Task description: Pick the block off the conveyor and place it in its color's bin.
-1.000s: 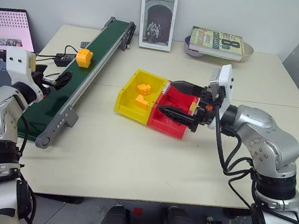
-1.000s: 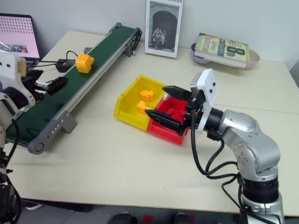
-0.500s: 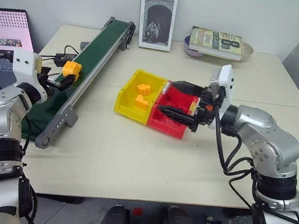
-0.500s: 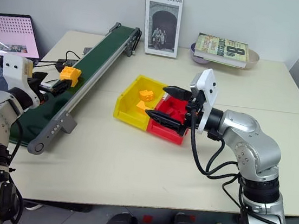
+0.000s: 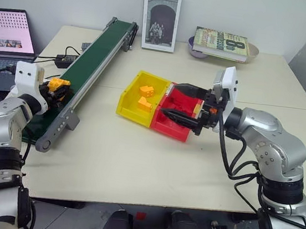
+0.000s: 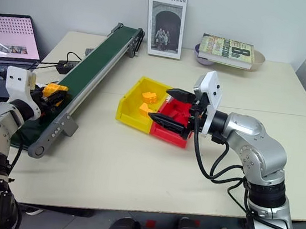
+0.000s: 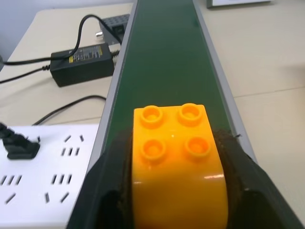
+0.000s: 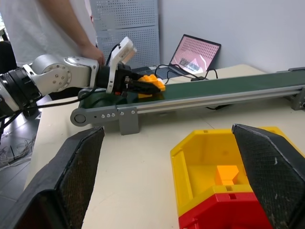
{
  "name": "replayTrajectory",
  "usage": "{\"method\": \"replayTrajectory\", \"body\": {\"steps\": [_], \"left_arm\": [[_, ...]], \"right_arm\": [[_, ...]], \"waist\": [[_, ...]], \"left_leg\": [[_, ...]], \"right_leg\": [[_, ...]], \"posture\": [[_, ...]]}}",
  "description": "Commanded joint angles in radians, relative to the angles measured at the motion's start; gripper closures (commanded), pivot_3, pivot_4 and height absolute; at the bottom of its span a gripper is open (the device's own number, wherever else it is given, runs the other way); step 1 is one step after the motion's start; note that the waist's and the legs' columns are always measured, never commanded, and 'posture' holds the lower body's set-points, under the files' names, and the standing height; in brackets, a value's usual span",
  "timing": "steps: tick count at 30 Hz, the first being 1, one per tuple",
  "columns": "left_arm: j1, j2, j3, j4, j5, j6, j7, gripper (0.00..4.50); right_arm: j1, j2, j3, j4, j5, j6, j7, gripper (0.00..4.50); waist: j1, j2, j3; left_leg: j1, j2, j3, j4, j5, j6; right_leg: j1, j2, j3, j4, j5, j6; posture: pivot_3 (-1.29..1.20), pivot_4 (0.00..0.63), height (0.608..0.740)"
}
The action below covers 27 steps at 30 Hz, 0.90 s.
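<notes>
The orange-yellow studded block (image 7: 177,162) sits on the dark green conveyor (image 5: 96,57) near its near end. My left gripper (image 5: 54,88) is shut on the block, one black finger against each of its sides. The yellow bin (image 5: 128,99) stands mid-table with two similar orange-yellow bricks (image 5: 147,90) inside. It is joined to a red bin (image 5: 172,128). My right gripper (image 5: 179,101) hovers open over the red bin, pointing toward the conveyor, with nothing between its fingers.
A laptop (image 5: 6,32), a white power strip (image 7: 38,181) and a black adapter (image 7: 81,67) with cables lie left of the conveyor. An upright book (image 5: 161,16) and a bowl with books (image 5: 223,44) stand at the back. A person (image 8: 57,24) stands beyond the table's left side.
The block has travelled down the belt toward the near end. My left gripper has sunk a little and closed on it. The right arm has stayed still.
</notes>
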Motion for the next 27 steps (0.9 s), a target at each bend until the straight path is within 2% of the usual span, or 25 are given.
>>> {"method": "replayTrajectory", "body": {"steps": [1,7,10,15,22,25,27], "left_arm": [[0.025,0.03,0.039,-0.096,-0.017,0.031,0.016,2.94],[0.001,0.028,0.037,-0.231,-0.056,0.11,0.015,2.94],[-0.072,0.0,-0.028,-0.319,-0.087,0.177,-0.011,2.94],[-0.177,-0.077,-0.182,-0.399,-0.097,0.222,-0.063,2.94],[-0.319,-0.225,-0.393,-0.21,0.012,0.09,-0.13,2.94],[-0.375,-0.277,-0.44,-0.029,0.077,-0.03,-0.142,2.94],[-0.413,-0.298,-0.444,0.085,0.104,-0.101,-0.148,2.23]], "right_arm": [[-0.023,-0.001,-0.019,-0.031,0.019,-0.008,-0.007,0.0],[0.003,-0.016,-0.034,-0.058,0.015,0.004,-0.042,0.0],[0.038,-0.068,-0.014,-0.08,-0.089,-0.013,-0.102,0.0],[0.11,-0.088,-0.037,-0.146,-0.144,0.023,-0.219,0.0],[0.223,-0.119,-0.016,-0.241,-0.186,0.053,-0.28,0.0],[0.239,-0.123,-0.024,-0.262,-0.188,0.069,-0.3,0.0],[0.247,-0.124,-0.034,-0.277,-0.185,0.08,-0.312,0.0]], "waist": [[0.0,0.0,0.0],[0.002,0.0,0.0],[0.011,0.0,0.0],[0.024,0.0,0.0],[0.024,0.0,0.0],[0.018,0.0,0.0],[0.017,0.0,0.0]], "left_leg": [[0.0,0.0,0.0,0.0,0.0,0.0],[0.0,0.0,0.0,0.0,0.0,0.0],[-0.001,0.0,0.0,0.0,0.0,0.0],[-0.001,-0.003,0.001,0.0,0.0,0.0],[-0.001,-0.004,0.0,0.0,0.0,0.0],[0.0,-0.004,0.002,0.0,0.0,0.0],[0.0,-0.004,0.001,0.001,0.0,0.0]], "right_leg": [[0.0,0.0,0.0,0.0,0.0,0.0],[0.0,-0.001,0.0,0.0,0.0,0.0],[0.0,-0.001,0.0,0.0,0.0,0.0],[0.001,0.0,0.001,-0.001,0.0,0.0],[0.0,0.003,0.001,-0.001,0.0,0.0],[0.0,0.005,0.002,-0.001,0.0,0.0],[0.0,0.007,0.001,-0.001,0.0,0.0]], "posture": [[0.0,0.15,0.74],[0.0,0.15,0.74],[0.0,0.15,0.74],[0.0,0.15,0.74],[0.0,0.15,0.74],[0.0,0.15,0.74],[0.0,0.15,0.74]]}}
